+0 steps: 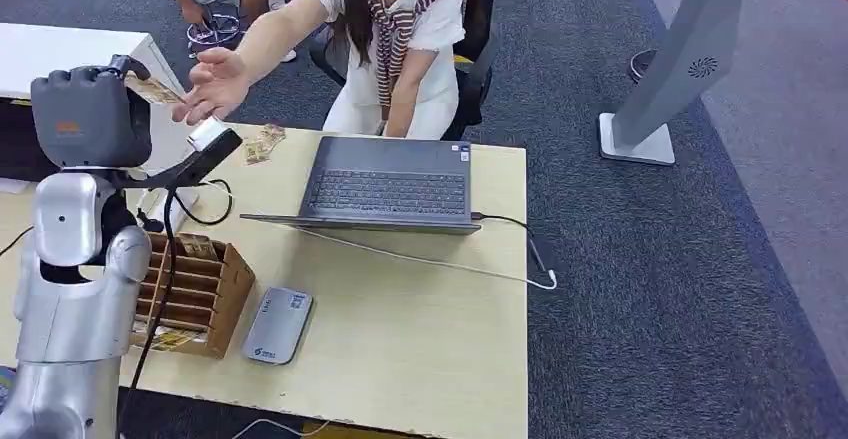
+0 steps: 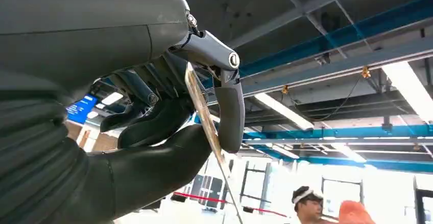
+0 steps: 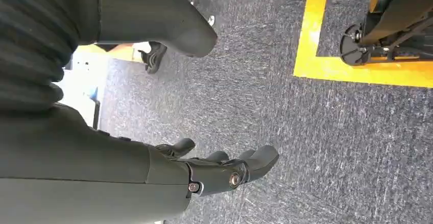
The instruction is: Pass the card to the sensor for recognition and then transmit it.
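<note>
Looking down from the head view, we see our left hand raised high beside the desk, with the card sticking out of it toward a person's outstretched hand, which is just beside the card's free end; whether they touch we cannot tell. Our wrist camera sits on its bracket just below that meeting point, and a wooden card box rests near the desk's edge.

From the left wrist view, our thumb and fingers are clamped on the card, seen edge-on, so our grip looks firm.

In the right wrist view, our right hand hangs over the carpet, fingers loosely extended and apart, holding nothing.

We judge the handover step to be in hand. The next move calls for holding steady until the person grips the card, then easing our fingers apart.
</note>
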